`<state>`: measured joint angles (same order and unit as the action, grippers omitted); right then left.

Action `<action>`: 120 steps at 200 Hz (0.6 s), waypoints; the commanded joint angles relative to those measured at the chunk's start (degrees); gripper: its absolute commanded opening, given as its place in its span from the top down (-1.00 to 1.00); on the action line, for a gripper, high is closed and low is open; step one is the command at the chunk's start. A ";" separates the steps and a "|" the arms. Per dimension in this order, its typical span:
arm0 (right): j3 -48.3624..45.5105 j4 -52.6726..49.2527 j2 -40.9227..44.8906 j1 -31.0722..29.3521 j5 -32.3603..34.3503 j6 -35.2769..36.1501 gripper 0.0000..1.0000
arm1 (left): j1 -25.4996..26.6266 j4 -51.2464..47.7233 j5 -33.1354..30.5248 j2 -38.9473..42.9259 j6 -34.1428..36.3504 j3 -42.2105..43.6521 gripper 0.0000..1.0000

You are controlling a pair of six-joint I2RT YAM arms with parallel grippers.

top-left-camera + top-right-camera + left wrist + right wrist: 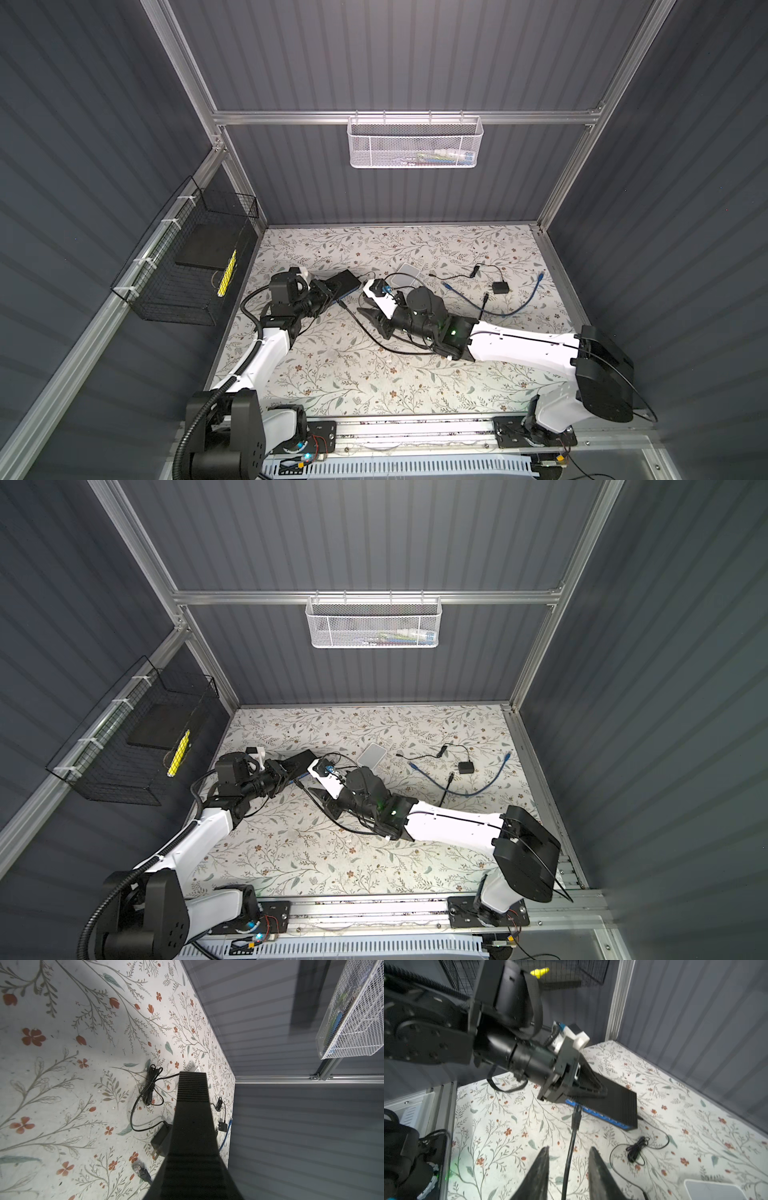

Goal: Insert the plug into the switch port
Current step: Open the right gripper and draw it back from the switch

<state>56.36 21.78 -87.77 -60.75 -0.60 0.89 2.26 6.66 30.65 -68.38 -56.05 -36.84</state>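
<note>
- Broadly, the table (332, 374) lies bare across its 6 o'clock half. Loose things gather from centre toward 3 o'clock, with the blue cable (540, 278) nearest that edge.
- The left arm (270, 345) runs low along the 9 o'clock edge, wrist turned toward 3 o'clock. The right arm (519, 340) stretches flat toward 9 o'clock.
- A black wire basket (178, 266) hung at 9 o'clock holds a dark slab (203, 245) and a yellow item (227, 274). A white mesh basket (415, 141) at 12 o'clock holds things too blurred to name.
- The switch (618, 1103) lies toward 10 o'clock of centre, and the left gripper (602, 1091) has its fingers clamped on one end.
- The right gripper (569, 1149) has its fingers apart either side of the black cable (568, 1167), not touching it.
- The plug (577, 1111) sits in a port on the switch's blue face.
</note>
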 commanded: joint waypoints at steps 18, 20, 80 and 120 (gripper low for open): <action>-5.31 -7.83 4.87 4.43 0.07 -4.83 0.29 | -0.15 -9.65 1.86 7.38 5.60 -0.80 1.00; -5.45 -8.58 4.84 4.70 -0.39 -4.84 0.29 | -0.15 -10.63 1.80 7.91 6.02 -0.63 1.00; -5.65 -16.23 -2.22 7.23 -5.09 -4.27 0.22 | -0.15 -21.16 -1.17 23.11 5.82 10.27 1.00; -2.30 -15.56 -10.47 7.14 -6.77 -4.23 0.19 | -0.14 -20.08 -1.79 27.20 3.48 15.10 1.00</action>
<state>51.27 7.53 -94.65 -53.52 -5.28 -3.05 2.26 -13.74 28.95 -43.20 -51.29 -22.76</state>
